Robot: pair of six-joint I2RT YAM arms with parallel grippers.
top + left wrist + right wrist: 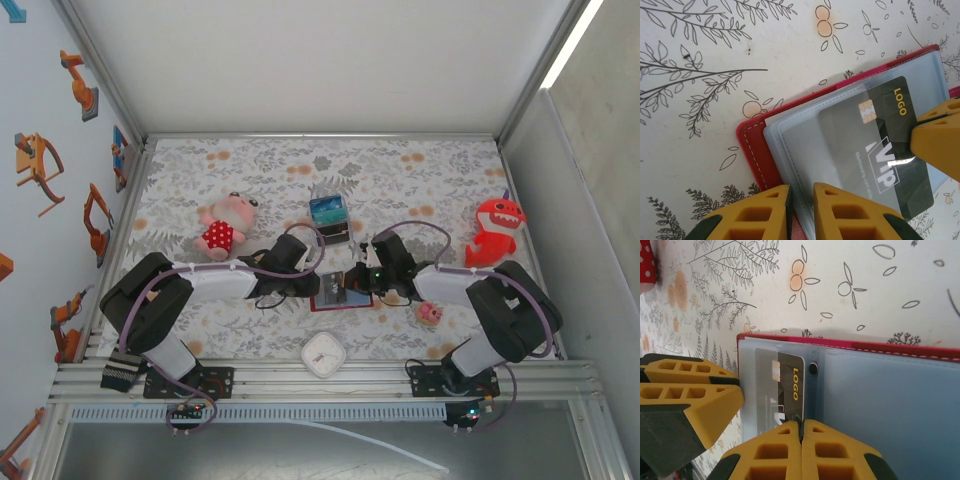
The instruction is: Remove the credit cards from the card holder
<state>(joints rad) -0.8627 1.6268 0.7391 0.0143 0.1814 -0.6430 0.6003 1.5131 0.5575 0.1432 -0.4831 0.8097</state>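
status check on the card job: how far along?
Done: the card holder lies open, and the black VIP card looks partly slid out of its clear sleeve.
In hand: the right gripper is shut on that card's edge, and the left gripper is part open over the holder's edge.
Left: draw this card fully free. Can't tell whether other sleeves hold cards.

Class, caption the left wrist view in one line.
Left pincer is part open over red card holder; right pincer grips its credit card.
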